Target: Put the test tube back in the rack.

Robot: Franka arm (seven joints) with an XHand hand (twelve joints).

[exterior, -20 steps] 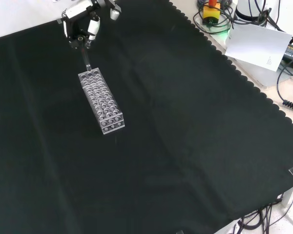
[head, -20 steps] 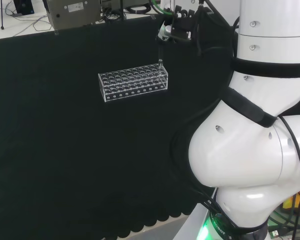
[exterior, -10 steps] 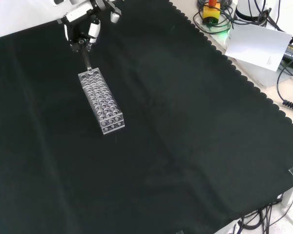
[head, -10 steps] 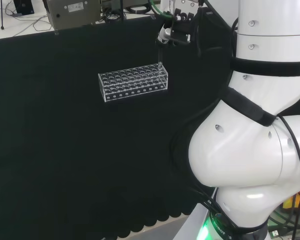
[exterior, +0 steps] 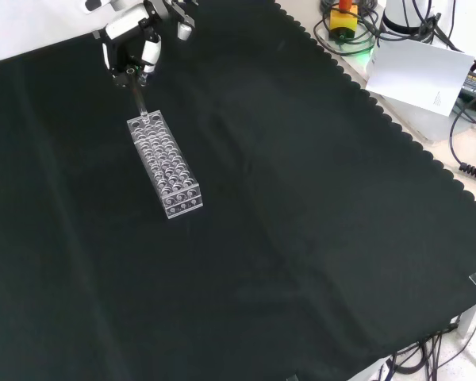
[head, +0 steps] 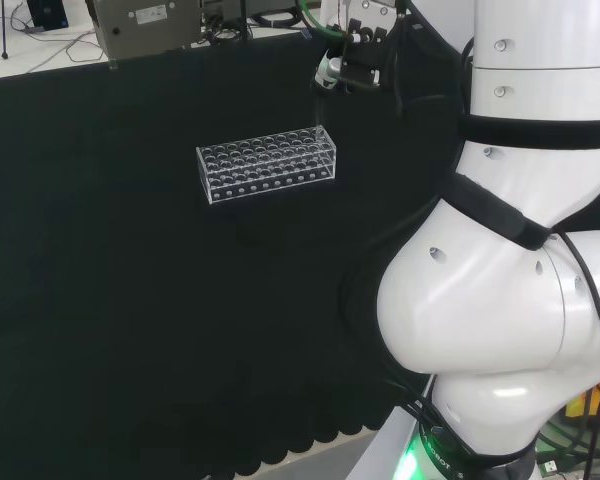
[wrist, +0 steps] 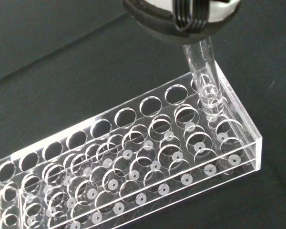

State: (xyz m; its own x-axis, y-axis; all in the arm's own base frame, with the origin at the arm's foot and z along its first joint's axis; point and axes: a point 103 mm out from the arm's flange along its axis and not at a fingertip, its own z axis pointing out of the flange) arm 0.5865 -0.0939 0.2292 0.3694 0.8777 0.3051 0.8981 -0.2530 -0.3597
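Clear rack (exterior: 164,165) lies on black desk (exterior: 301,222). Front view: hand (exterior: 135,49) above rack's far end, fingers pinching upright clear test tube (exterior: 139,100), its lower tip at rack's end hole, barely entered.

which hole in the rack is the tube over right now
A hole at the rack's end nearest the hand: in the wrist view the test tube's rounded tip hangs by that end wall, other holes stretching away.

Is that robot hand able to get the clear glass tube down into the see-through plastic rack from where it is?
Probably yes: the hand holds the tube just above open holes at the rack's end, and nothing stands between them.
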